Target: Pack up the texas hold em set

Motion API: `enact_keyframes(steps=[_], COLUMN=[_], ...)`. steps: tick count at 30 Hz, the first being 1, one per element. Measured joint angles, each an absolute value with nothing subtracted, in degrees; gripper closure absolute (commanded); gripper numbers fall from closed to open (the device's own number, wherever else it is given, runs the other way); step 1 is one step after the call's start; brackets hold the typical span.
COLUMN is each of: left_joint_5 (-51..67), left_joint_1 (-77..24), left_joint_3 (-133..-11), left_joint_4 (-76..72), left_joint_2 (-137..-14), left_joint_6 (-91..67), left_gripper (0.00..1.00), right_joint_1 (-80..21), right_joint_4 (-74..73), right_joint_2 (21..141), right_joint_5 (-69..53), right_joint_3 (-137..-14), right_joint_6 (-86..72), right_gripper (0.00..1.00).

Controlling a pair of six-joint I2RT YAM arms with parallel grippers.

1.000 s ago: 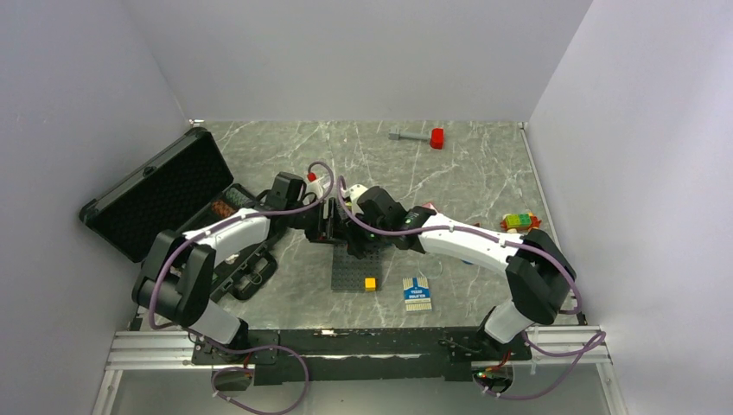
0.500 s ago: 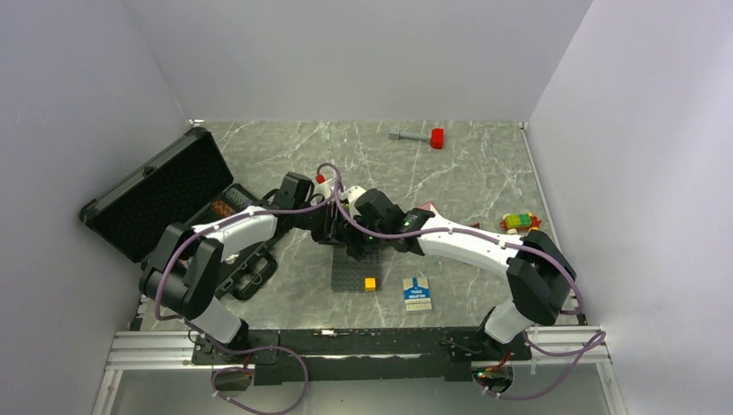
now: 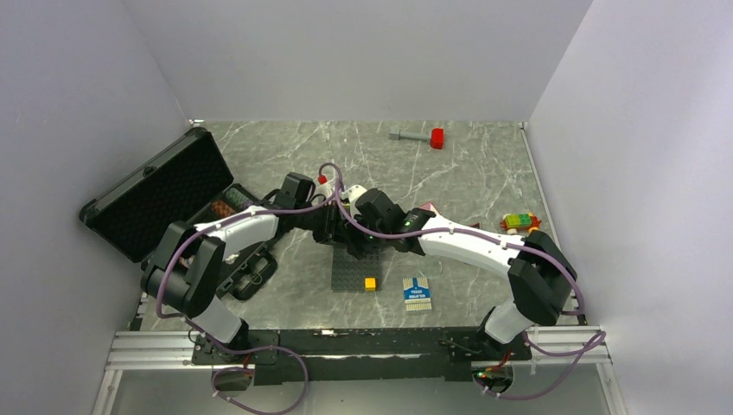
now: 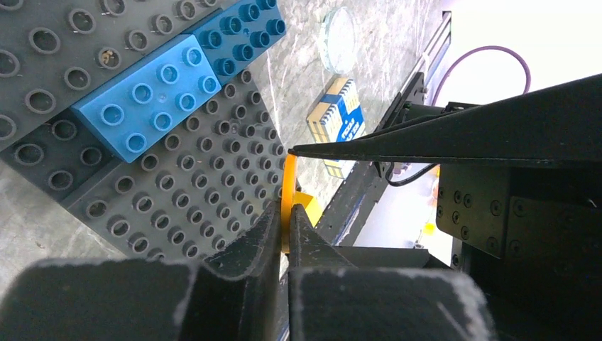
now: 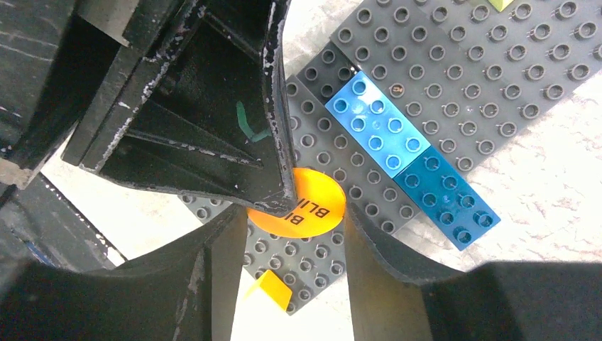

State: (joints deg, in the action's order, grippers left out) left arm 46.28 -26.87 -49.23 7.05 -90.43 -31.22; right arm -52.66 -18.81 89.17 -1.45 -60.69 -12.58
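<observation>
Left gripper [image 4: 284, 217] pinches the orange blind button [image 5: 316, 204] flat-on while right gripper [image 5: 294, 224] clamps its rim above the brick baseplate [image 5: 497, 85]; right should release only once left's grip seats.

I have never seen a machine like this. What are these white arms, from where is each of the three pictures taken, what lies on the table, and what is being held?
You see a left robot arm and a right robot arm bolted to a marble-patterned table, each ending in a two-finger gripper. The wide picture looks down from above; the other two come from small cameras on each wrist. On the table lie an open black foam-lined case, a dark grey studded baseplate, a blue-and-white card pack and a red-headed hammer. Over the baseplate, the left gripper pinches the faces of a flat round orange button, while the right gripper clasps its rim.
</observation>
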Motion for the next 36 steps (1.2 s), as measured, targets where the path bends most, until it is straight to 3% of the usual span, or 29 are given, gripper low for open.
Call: enact_keyframes(steps=[4, 9, 12, 22, 36], left_joint_5=[46.81, 46.85, 46.17, 38.94, 28.08], left_joint_1=[-26.87, -26.94, -27.09, -21.76, 15.11], left_joint_3=[-49.45, -49.63, -50.13, -51.03, -43.97], left_joint_4=[7.03, 6.81, 7.75, 11.46, 26.0], left_joint_2=[-90.43, -90.43, -90.41, -82.5, -54.37], left_joint_6=[-31.11, -31.07, -30.7, -28.93, -23.16], left_gripper=[1.0, 1.0, 1.0, 1.0, 1.0], right_joint_1=[-52.69, -52.71, -52.71, -52.58, -40.07], right_joint_4=[-18.81, -18.7, -18.41, -17.78, -14.06], right_joint_2=[89.01, 88.44, 87.53, 78.81, 72.31], right_joint_5=[-1.37, -0.4, 0.64, 2.85, 2.55], right_joint_3=[-60.69, -60.29, -59.99, -58.94, -49.08], right_joint_6=[-12.51, -12.38, -12.36, -12.4, -18.37], right_gripper=[0.54, 0.22, 0.1, 0.06, 0.06])
